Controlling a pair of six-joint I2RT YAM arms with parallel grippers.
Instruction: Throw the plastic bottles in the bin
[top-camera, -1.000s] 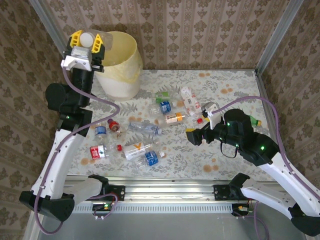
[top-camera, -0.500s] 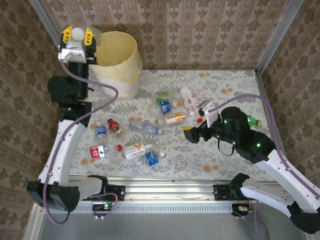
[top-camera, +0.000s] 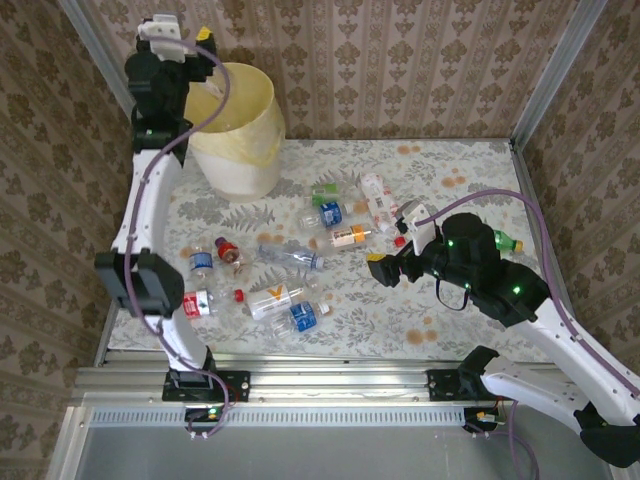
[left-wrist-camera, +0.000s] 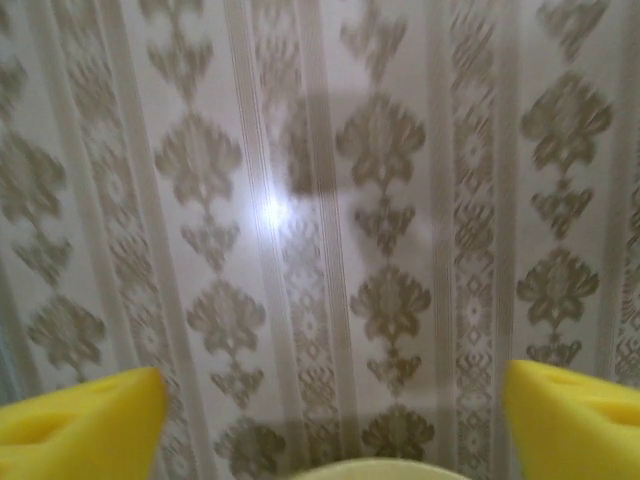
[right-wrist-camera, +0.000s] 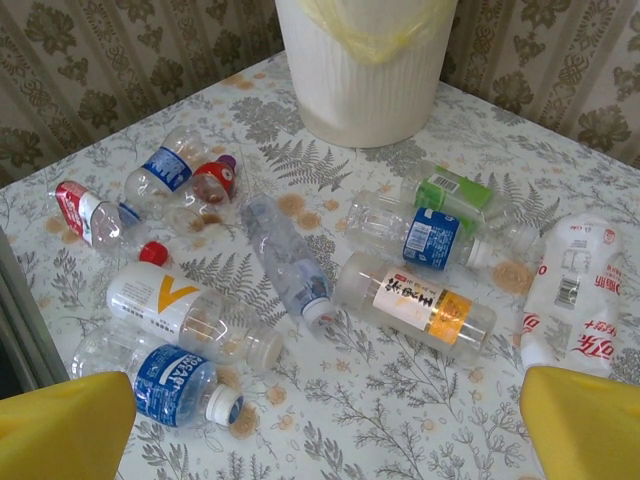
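My left gripper (top-camera: 195, 40) is raised high over the left rim of the bin (top-camera: 238, 125), a tall pale-yellow bucket with a yellowish liner. In the left wrist view the left gripper (left-wrist-camera: 330, 425) is open, with nothing between its yellow fingertips (left-wrist-camera: 80, 420), and the bin's rim (left-wrist-camera: 380, 468) lies just below. Several plastic bottles lie across the table, among them a white one with an orange V (top-camera: 280, 297) and an orange-labelled one (top-camera: 349, 236). My right gripper (top-camera: 383, 270) hovers open beside them. In the right wrist view the right gripper (right-wrist-camera: 325, 430) faces the orange-labelled bottle (right-wrist-camera: 415, 305) and a blue-labelled bottle (right-wrist-camera: 170, 385).
A green bottle (top-camera: 505, 240) lies behind my right arm near the table's right edge. Wallpapered walls close in the table at the back and on both sides. A metal rail (top-camera: 330, 380) runs along the near edge.
My left arm lowered and swung back over the bin. Its jaws opened, and the white-capped bottle it held is no longer between them. The right arm stayed almost still.
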